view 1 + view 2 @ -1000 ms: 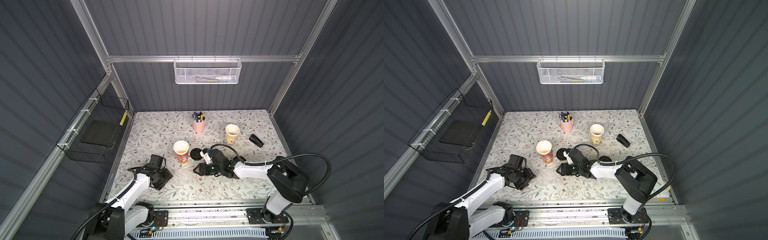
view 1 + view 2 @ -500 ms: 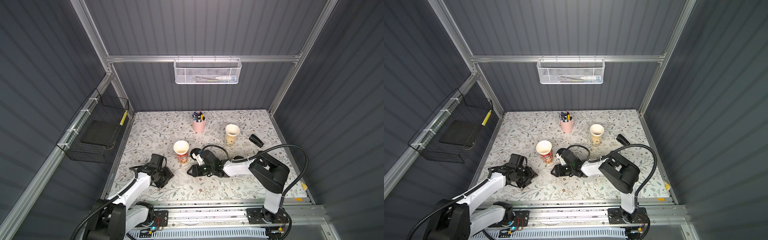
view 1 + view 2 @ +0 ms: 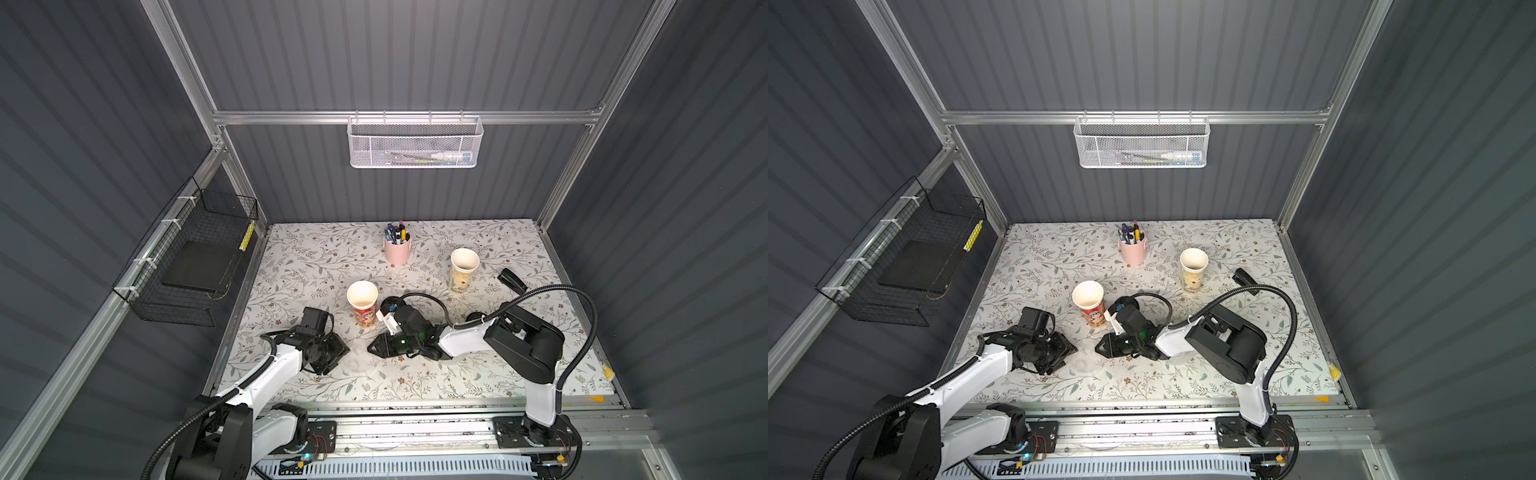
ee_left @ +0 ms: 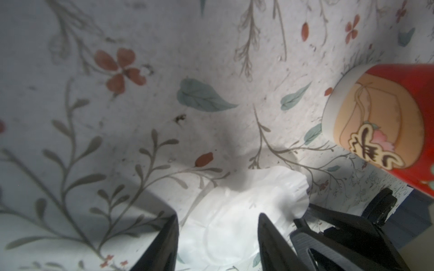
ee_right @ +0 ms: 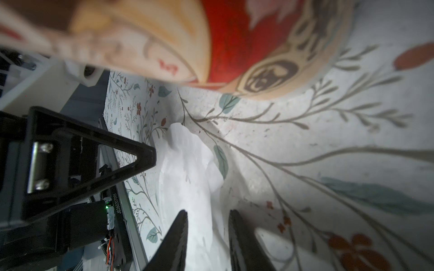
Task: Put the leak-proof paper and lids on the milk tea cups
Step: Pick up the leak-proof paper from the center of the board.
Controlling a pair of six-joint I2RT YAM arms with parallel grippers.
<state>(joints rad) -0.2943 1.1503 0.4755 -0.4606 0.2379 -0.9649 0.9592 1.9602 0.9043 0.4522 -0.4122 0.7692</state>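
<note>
One sheet of leak-proof paper (image 3: 359, 362) (image 3: 1086, 362), thin and whitish, lies crumpled on the floral table in front of the red-orange milk tea cup (image 3: 363, 305) (image 3: 1090, 305). My left gripper (image 3: 345, 352) (image 4: 218, 215) reaches it from the left, jaws open, with the film (image 4: 234, 223) lying between the fingers (image 4: 169, 239). My right gripper (image 3: 370, 349) (image 5: 208, 212) faces it from the right, jaws narrow but open, with bunched film (image 5: 187, 169) between them. The pale cream cup (image 3: 463, 270) (image 3: 1192, 270) stands farther back right, uncovered.
A black lid (image 3: 388, 305) lies just right of the red cup. A pink pen holder (image 3: 397, 249) stands at the back and a black clip-like object (image 3: 513, 280) at the right. A wire basket (image 3: 195, 266) hangs on the left wall.
My right gripper has slid left across the table to the film and its jaws have narrowed. The left gripper has edged toward the film and narrowed slightly.
</note>
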